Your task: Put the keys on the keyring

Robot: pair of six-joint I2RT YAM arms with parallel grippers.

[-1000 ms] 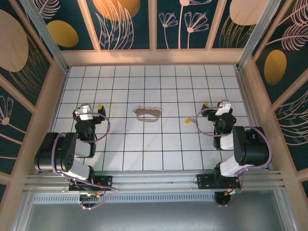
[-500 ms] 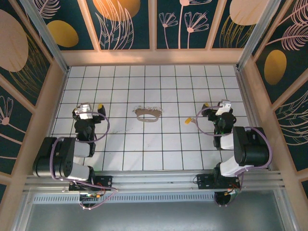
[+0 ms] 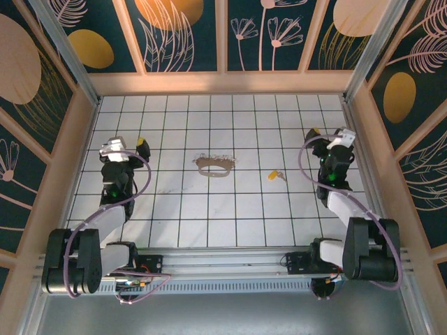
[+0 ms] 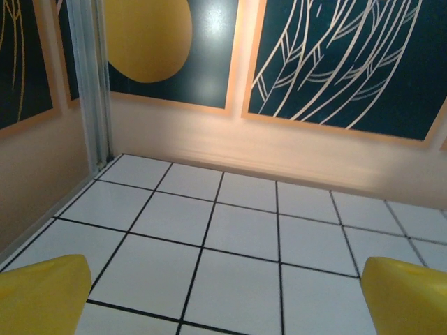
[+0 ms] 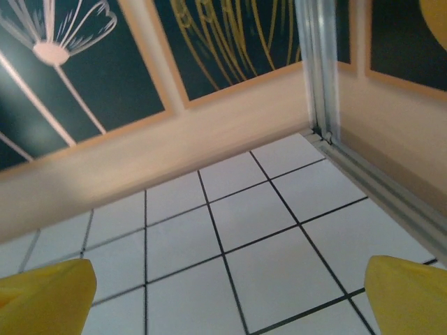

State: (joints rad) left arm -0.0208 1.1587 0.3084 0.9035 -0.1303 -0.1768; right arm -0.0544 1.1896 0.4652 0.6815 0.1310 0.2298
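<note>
Both arms (image 3: 114, 192) farther forward, fingers (image 4: 42, 293) edge-cropped.

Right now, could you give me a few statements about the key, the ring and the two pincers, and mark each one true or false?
1. The key lies on the tiles, apart from the keyring. True.
2. The left pincer holds the key. False: it is open and empty.
3. The right pincer is open. True.
4. Seen from above, the keyring lies to the right of the key. False: it lies to the key's left.
</note>
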